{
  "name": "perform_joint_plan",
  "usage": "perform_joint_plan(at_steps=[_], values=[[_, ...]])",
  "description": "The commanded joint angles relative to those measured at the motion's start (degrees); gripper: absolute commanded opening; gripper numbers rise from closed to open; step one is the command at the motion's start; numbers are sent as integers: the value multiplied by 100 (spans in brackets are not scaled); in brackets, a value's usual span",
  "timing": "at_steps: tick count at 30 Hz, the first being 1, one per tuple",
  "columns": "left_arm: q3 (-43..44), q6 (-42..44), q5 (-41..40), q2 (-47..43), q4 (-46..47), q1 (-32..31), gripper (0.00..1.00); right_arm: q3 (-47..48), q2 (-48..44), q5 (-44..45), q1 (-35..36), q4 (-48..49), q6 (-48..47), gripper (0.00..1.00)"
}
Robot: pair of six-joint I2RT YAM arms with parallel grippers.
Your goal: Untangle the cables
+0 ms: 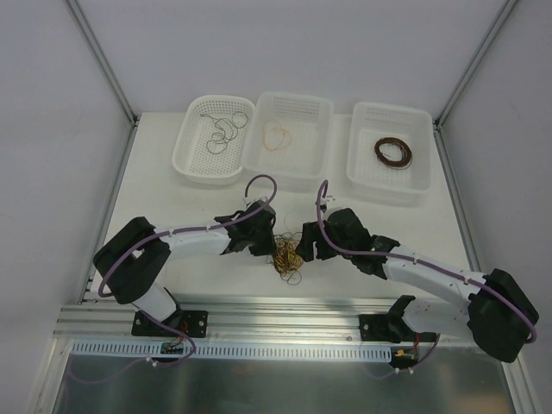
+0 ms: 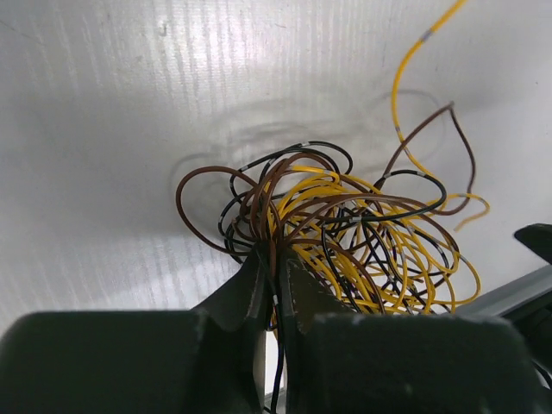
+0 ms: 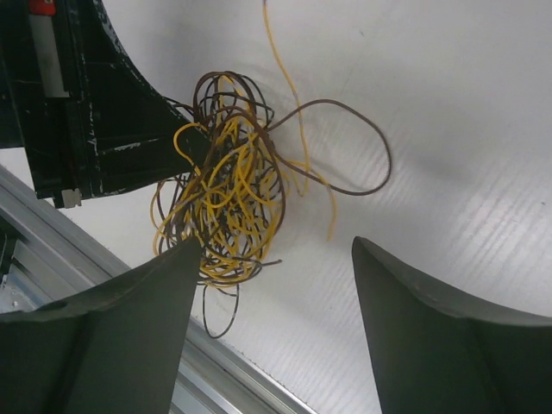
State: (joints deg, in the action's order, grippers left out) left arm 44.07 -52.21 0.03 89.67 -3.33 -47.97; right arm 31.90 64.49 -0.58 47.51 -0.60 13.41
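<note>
The cables (image 1: 287, 257) are a tangled bunch of thin yellow, brown and black wires lying on the white table between my two grippers. My left gripper (image 1: 269, 238) is shut on a few brown and black strands at the bunch's left side, and the pinch shows clearly in the left wrist view (image 2: 275, 263). The cables (image 2: 345, 224) fan out beyond its fingertips. My right gripper (image 3: 276, 250) is open beside the bunch. Its left finger (image 3: 164, 285) reaches the lower edge of the cables (image 3: 228, 198), and nothing lies between its fingers. The left gripper (image 3: 129, 129) holds the bunch's left side.
Three white baskets stand at the back: the left basket (image 1: 185, 159) holds a black wire, the middle basket (image 1: 259, 159) an orange one, the right basket (image 1: 362, 177) a dark-brown wire ring (image 1: 393, 153). An aluminium rail (image 1: 285, 315) runs along the near table edge, close to the bunch.
</note>
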Motion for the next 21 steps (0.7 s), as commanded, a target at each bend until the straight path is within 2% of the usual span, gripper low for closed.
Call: perform_joint_plan(at_steps=[1, 5, 12, 19, 21], values=[[-171, 9, 137, -150, 210, -73, 0, 132, 125, -311, 74, 508, 153, 72], [-294, 26, 93, -405, 228, -73, 0, 299, 248, -382, 197, 508, 136, 60], [-487, 70, 23, -801, 254, -81, 0, 510, 389, -223, 321, 412, 171, 56], [-602, 88, -170, -1135, 254, -81, 0, 580, 1021, -355, 417, 763, 285, 52], [-654, 79, -205, -1188, 263, -81, 0, 581, 1267, -408, 470, 903, 329, 46]])
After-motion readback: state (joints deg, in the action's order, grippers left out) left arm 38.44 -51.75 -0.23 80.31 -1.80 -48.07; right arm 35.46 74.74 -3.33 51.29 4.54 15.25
